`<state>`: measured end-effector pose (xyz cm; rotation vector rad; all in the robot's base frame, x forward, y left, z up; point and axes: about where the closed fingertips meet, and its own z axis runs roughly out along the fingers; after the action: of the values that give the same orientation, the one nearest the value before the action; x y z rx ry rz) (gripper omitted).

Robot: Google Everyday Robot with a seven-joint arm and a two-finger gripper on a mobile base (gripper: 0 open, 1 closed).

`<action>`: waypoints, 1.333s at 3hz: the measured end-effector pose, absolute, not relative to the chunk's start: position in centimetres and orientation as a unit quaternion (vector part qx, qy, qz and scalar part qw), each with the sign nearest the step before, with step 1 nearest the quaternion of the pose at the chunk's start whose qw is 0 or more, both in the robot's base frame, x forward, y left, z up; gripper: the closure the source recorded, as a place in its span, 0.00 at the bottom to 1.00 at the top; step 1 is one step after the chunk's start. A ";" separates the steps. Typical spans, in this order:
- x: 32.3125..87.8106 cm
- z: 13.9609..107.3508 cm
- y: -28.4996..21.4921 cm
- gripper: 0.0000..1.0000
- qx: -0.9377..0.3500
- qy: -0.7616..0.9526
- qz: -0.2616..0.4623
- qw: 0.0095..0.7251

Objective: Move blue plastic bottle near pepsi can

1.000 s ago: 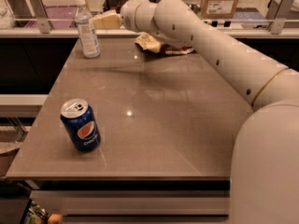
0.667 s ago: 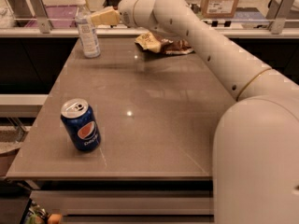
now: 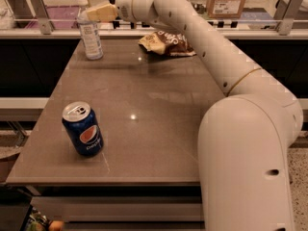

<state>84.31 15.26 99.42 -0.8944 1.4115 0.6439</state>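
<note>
Since blue plastic bottle stands unlifted at far left, I judge reach step; my gripper beside its neck, grip state cannot tell. Next: grasp, carry toward pepsi can at front.

Matt tool beside the clear blue plastic bottle; glossy metal pepsi can.

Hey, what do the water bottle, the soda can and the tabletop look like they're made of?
The blue plastic bottle: clear, thin plastic, see-through, with a white cap. The pepsi can: likely aluminium, with a silvery top and a glossy printed blue wall. The table: smooth grey-brown top, perhaps laminate or stone, semi-gloss since it mirrors lights. The tool is beside the bottle's neck.
</note>
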 end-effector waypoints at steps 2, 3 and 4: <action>83.3 99.4 18.6 0.00 -0.384 0.625 0.317 0.601; 83.3 98.8 20.1 0.00 -0.368 0.634 0.333 0.593; 83.5 98.5 21.5 0.00 -0.352 0.638 0.341 0.594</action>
<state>83.46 21.50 98.52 -0.8179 1.4821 0.7925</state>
